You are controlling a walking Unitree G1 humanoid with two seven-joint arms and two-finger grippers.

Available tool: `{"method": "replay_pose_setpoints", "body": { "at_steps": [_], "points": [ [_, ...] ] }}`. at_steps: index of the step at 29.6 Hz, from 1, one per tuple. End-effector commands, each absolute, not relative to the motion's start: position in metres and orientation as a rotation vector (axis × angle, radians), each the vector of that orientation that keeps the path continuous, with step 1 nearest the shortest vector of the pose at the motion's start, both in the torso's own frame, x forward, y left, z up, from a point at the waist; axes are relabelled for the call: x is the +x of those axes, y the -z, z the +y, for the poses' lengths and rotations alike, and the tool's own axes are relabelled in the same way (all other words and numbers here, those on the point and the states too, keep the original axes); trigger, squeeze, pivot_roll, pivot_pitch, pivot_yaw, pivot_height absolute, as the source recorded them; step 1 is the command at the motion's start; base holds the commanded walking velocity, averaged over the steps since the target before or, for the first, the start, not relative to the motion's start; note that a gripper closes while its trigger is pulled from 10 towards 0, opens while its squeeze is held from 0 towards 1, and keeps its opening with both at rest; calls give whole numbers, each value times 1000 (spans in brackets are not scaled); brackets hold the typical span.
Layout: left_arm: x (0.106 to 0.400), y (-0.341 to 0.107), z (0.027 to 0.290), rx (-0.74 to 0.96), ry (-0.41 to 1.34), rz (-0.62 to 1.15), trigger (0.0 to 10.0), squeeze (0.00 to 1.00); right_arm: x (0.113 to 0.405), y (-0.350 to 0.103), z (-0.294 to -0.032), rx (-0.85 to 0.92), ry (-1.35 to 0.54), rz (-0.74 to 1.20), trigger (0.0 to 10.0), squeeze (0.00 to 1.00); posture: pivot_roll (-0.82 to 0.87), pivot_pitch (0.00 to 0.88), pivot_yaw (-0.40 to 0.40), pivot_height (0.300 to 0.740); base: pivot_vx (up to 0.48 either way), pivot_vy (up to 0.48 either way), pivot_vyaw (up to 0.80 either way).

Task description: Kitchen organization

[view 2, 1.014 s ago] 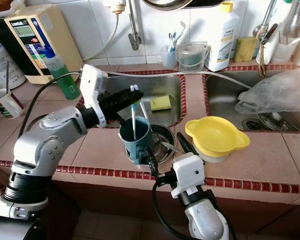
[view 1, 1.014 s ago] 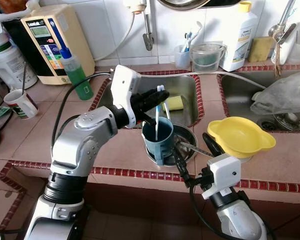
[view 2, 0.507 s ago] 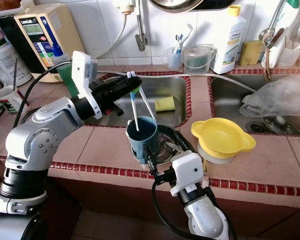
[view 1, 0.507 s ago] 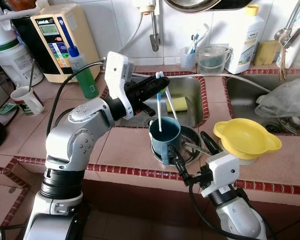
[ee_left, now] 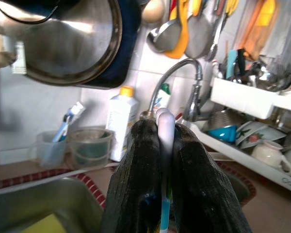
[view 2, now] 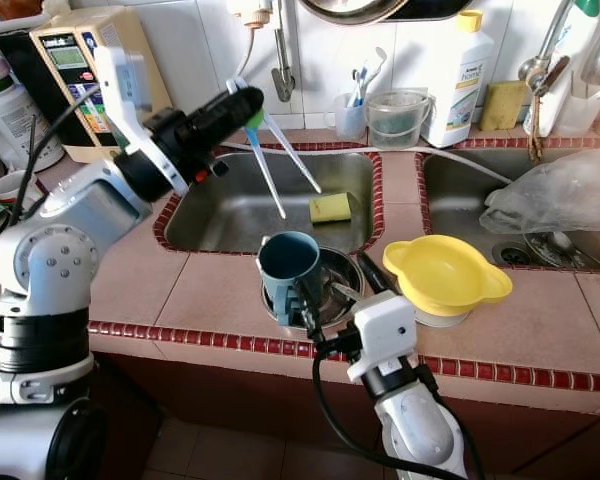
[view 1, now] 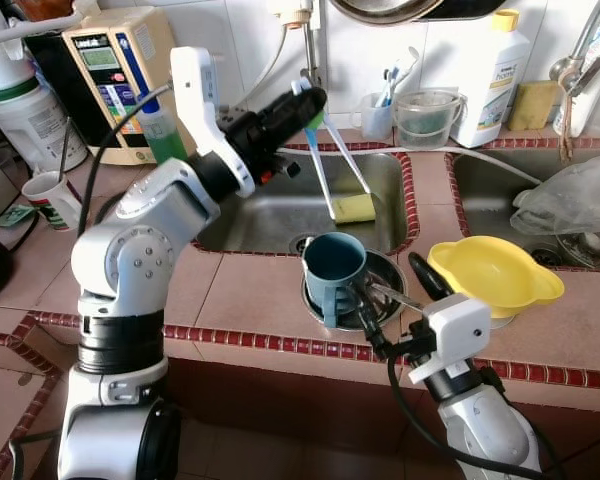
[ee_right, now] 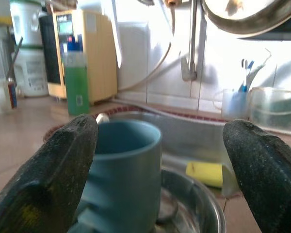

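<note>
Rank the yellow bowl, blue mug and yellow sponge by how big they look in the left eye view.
1. yellow bowl
2. blue mug
3. yellow sponge, though it lies farther back in the sink, so it may look smaller than it is.

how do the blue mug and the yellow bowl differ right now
The blue mug is tall and narrow with a side handle; the yellow bowl is wide and shallow with ear-like lips. The mug stands in a steel dish just beyond the open fingers of the right gripper; the bowl rests on a white base, right of that gripper. Both are upright on the tiled counter.
</note>
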State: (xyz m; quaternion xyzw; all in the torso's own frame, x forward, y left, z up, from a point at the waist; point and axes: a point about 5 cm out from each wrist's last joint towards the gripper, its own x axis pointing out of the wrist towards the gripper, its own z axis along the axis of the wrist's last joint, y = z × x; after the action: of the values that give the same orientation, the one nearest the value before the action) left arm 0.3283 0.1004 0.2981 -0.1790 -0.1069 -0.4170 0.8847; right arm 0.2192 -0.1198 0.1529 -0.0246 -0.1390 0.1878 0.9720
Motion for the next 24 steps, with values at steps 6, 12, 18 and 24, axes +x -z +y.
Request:
{"method": "replay_pose_setpoints", "body": {
  "at_steps": [6,12,18,24],
  "points": [
    [326,-294,101,-283,862,-226,10000,0,226,-187,-123,18,-345,-390,10000,0,-193,24,156,740,0,0,0],
    [321,-295,97,-265,894,-235,10000,0,232,-202,-127,49,-305,-439,10000,0,-189,21,153,740,0,0,0],
    [309,-298,88,-224,962,-259,10000,0,240,-209,-133,65,-267,-453,10000,0,-183,18,146,740,0,0,0],
    [299,-297,82,-183,1022,-266,10000,0,244,-209,-137,57,-243,-426,10000,0,-175,15,133,740,0,0,0]
  ]
}}
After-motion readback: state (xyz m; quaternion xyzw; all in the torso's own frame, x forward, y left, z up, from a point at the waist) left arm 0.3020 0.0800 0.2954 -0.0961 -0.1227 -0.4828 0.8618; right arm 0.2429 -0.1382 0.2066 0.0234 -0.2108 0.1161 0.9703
